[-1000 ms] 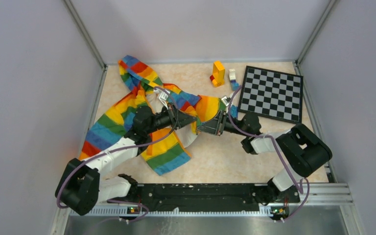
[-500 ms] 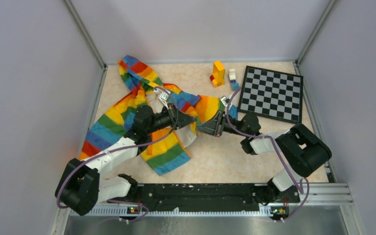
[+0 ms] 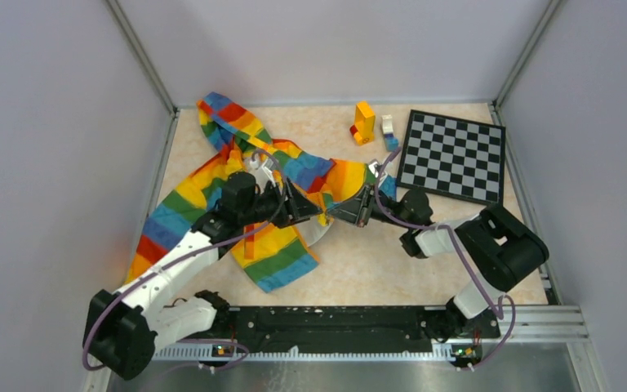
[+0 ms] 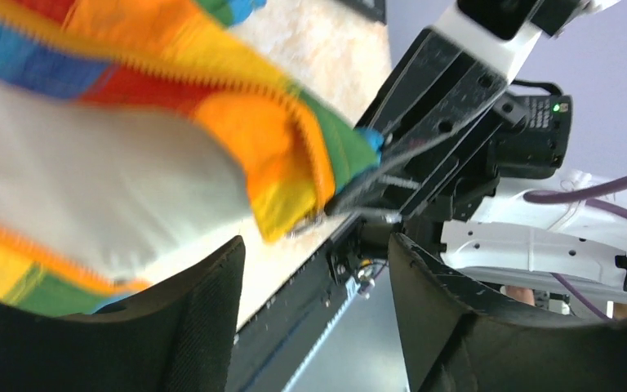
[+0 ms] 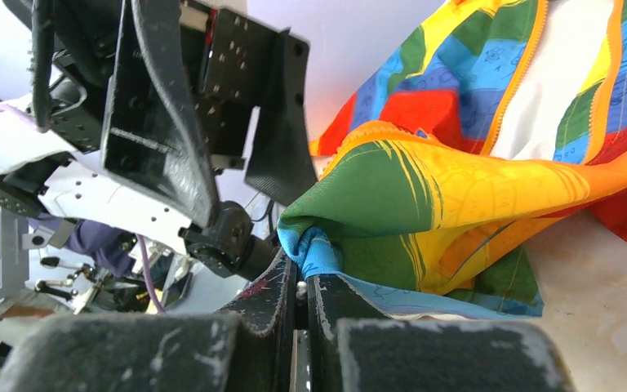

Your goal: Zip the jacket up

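Right gripper (image 5: pixel 300 286) pinches a hem corner of the jacket (image 3: pixel 181 204), crumpled open on the table (image 3: pixel 375 261); left gripper (image 4: pixel 314 261) stands spread, empty. That thin pinch, seemingly off the zipper (image 5: pixel 526 65), could slip under pull.

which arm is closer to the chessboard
Right. The right arm lies just off the chessboard's near edge, jaws shut on the jacket; the left gripper is just left of the right one, jaws open.

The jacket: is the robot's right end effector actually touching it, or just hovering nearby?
Touching. The right wrist view shows the right end effector shut, its jaws pinching a blue-green fold of the jacket.
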You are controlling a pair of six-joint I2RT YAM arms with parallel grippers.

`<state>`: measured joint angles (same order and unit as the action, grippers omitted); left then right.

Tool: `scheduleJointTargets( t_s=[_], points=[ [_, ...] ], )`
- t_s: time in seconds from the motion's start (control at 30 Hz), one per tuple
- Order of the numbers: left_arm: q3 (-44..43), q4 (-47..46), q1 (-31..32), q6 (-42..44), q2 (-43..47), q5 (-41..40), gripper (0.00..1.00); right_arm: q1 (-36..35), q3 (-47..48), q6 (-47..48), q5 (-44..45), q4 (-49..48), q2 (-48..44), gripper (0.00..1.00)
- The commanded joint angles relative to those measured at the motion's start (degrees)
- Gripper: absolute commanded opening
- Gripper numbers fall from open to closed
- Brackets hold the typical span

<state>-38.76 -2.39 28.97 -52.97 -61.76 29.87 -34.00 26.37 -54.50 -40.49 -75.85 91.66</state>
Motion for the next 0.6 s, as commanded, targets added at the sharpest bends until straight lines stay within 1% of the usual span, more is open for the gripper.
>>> scheduleJointTargets(
  t_s=[0.0, 0.07, 0.1, 0.13, 0.2, 0.23, 0.3, 0.37, 0.47, 0.5, 0.57],
  points=[
    [-4.2, 21.6, -0.2, -2.1, 6.0, -2.4, 0.70, -0.6, 1.1, 2.3, 1.4, -5.3, 0.8, 0.00],
    [-4.4, 28.3, -0.2, -3.8, 6.9, -3.2, 0.74, -0.5, 0.9, 2.5, 1.7, -5.4, 0.8, 0.00],
    [-4.3, 31.8, -0.2, -5.0, 7.1, -3.0, 0.79, -0.5, 0.6, 2.6, 1.7, -5.6, 0.8, 0.00],
    [-4.2, 34.2, -0.2, -5.9, 7.0, -2.2, 0.82, -0.5, 0.3, 2.8, 1.8, -5.8, 0.6, 0.00],
    [-2.4, 37.5, 0.9, -8.7, 7.1, -2.0, 0.82, -0.2, -0.3, 3.3, 1.8, -5.5, 0.0, 0.00],
    [-1.2, 37.5, 1.9, -10.7, 7.5, -3.1, 0.79, -0.1, -0.8, 3.6, 1.8, -5.4, -0.5, 0.00],
    [0.5, 36.8, 6.7, -14.6, 8.3, -9.4, 0.76, 0.4, -1.7, 4.1, 1.9, -4.9, -1.3, 0.00],
    [1.1, 37.0, 11.2, -17.4, 7.1, -15.9, 0.71, 1.2, -2.5, 4.0, 2.0, -4.9, -1.8, 0.00],
    [-0.1, 37.3, 16.0, -20.3, 2.9, -23.7, 0.60, 2.6, -3.7, 2.1, 1.5, -7.0, -1.6, 0.00],
    [-1.3, 38.0, 18.0, -21.0, 0.9, -27.9, 0.53, 2.9, -4.3, 1.2, 1.4, -8.1, -1.4, 0.00],
    [-3.4, 37.4, 21.7, -20.4, -2.5, -36.0, 0.47, 3.6, -5.0, -0.7, 1.3, -10.3, -0.6, 0.00]
  ],
)
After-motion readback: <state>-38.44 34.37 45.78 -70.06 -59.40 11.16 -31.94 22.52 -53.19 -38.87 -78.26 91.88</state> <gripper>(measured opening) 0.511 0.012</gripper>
